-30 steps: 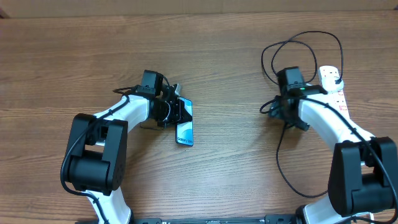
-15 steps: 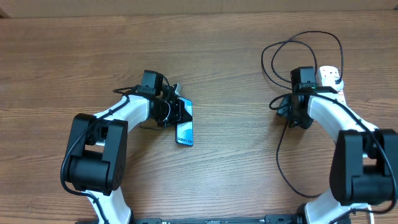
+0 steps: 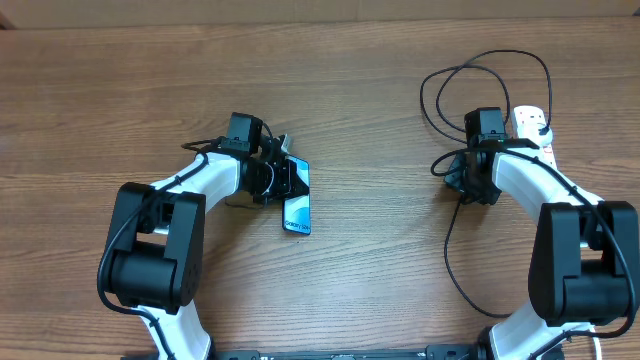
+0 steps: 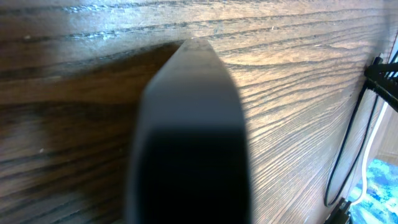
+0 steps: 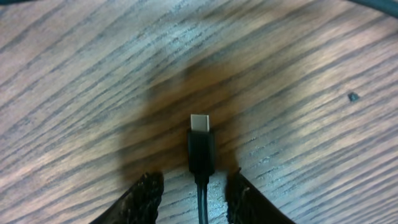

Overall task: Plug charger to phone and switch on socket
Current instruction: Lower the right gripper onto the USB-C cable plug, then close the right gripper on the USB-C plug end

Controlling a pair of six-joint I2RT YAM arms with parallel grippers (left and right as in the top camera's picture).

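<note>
The phone [image 3: 297, 208] is held tilted up off the wooden table, blue screen up. My left gripper [image 3: 276, 180] is at its far end and looks shut on it. In the left wrist view a blurred dark shape [image 4: 189, 143] fills the space between the jaws. The charger cable [image 3: 483, 66] loops at the back right. Its connector tip [image 5: 200, 134] lies flat on the wood. My right gripper [image 5: 198, 190] is open, one finger on each side of the cable just behind the tip, not touching it. It also shows in the overhead view [image 3: 462, 186]. The socket [image 3: 541, 133] lies far right, mostly hidden under my right arm.
The black cable trails from the loops down past my right arm toward the table's front edge [image 3: 452, 262]. In the left wrist view the cable [image 4: 348, 143] and the thick white lead [image 4: 368, 149] show at the far right.
My right gripper has moved down toward the cable. The left arm and phone have not moved.
</note>
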